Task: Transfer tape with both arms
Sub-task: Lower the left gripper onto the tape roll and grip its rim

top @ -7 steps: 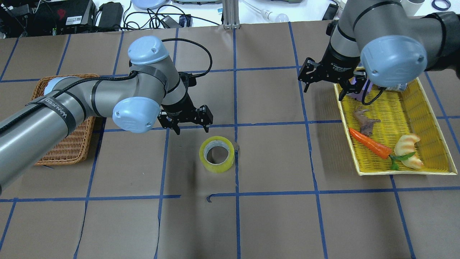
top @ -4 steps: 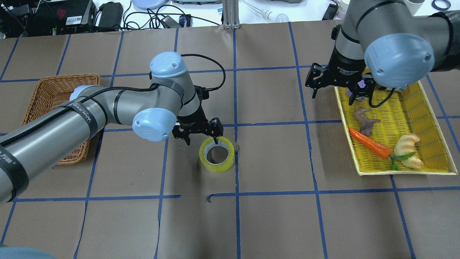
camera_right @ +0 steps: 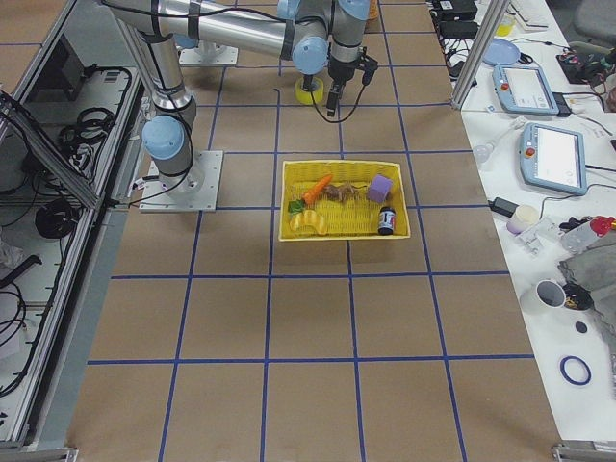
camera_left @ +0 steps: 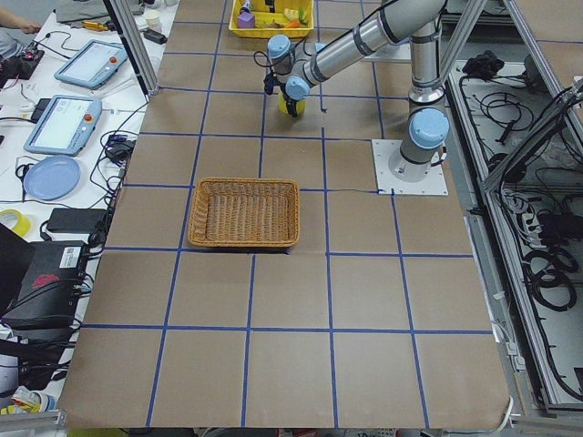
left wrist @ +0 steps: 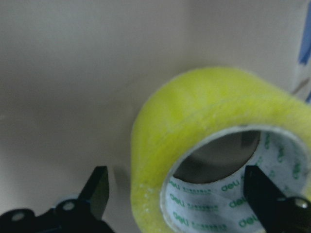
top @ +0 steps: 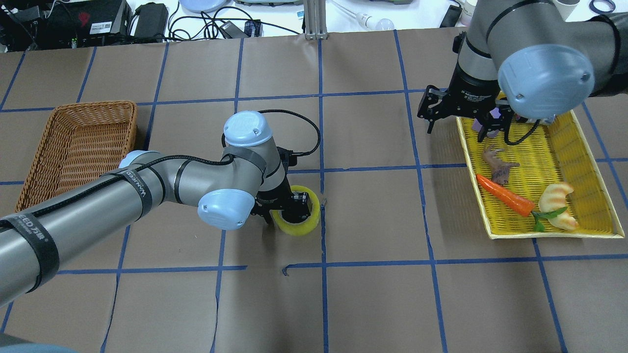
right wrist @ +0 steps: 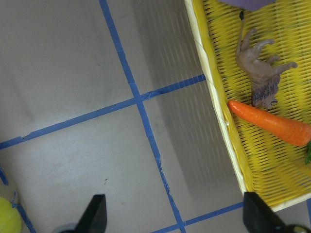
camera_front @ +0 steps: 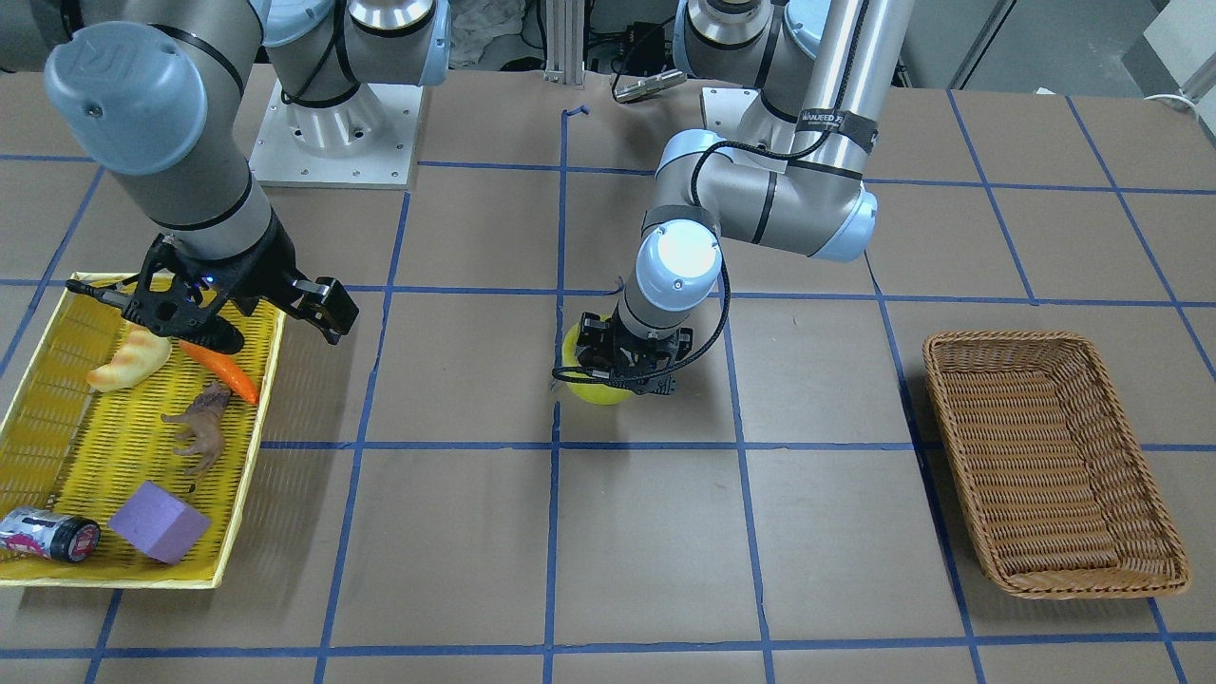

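Note:
The yellow tape [top: 299,226] lies flat on the brown table near its middle, and it also shows in the front view [camera_front: 597,393]. My left gripper [top: 289,206] is down on it and open. In the left wrist view, one finger [left wrist: 97,190] stands outside the tape's [left wrist: 194,116] wall and the other finger [left wrist: 260,194] stands in its printed core. My right gripper [top: 456,126] is open and empty, hanging above the table at the left edge of the yellow tray [top: 539,233]. The right wrist view shows table and tray under it, and the tape's edge in a corner.
The yellow tray holds a carrot [top: 505,196], a croissant [top: 557,203], a toy figure [top: 498,164], a purple block [camera_front: 157,521] and a small can [camera_front: 47,534]. A wicker basket [top: 73,147] stands at the left. Blue tape lines grid the table.
My left arm has swung forward and down, from behind the tape onto it, and now straddles its wall. My right gripper shifted slightly right, then held still.

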Controlling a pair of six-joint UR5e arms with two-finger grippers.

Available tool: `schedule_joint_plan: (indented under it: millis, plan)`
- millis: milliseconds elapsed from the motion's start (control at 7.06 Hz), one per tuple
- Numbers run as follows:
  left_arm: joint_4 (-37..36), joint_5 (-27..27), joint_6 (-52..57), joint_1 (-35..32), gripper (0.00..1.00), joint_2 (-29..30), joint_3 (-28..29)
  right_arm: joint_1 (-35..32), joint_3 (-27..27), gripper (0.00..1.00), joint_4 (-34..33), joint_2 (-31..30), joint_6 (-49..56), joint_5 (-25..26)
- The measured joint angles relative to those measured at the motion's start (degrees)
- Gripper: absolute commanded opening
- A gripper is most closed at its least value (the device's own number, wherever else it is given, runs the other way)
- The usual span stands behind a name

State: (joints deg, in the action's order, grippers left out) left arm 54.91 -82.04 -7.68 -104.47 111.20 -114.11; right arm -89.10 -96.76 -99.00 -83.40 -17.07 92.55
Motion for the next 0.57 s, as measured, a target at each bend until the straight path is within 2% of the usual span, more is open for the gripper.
schedule_joint_plan:
  millis: [142,283,425,567]
  plan:
    - [0.6,-0.1,0.3,0.2,0.32,-0.6,1.0,0.0,0.0,1.00,0.0,0.0,0.0,-0.1]
    - [2.7,-0.2,0.5,0.4,0.13,-1.0,3.1,0.0,0.1,1.00,-0.2,0.0,0.0,-0.1]
    - [5.3,-0.2,0.6,0.5,0.00,-1.3,5.4,0.0,0.1,1.00,-0.3,0.0,0.0,-0.2]
    - [7.1,-0.1,0.7,0.5,0.00,-1.6,6.7,0.0,0.1,1.00,-0.4,0.0,0.0,-0.1]
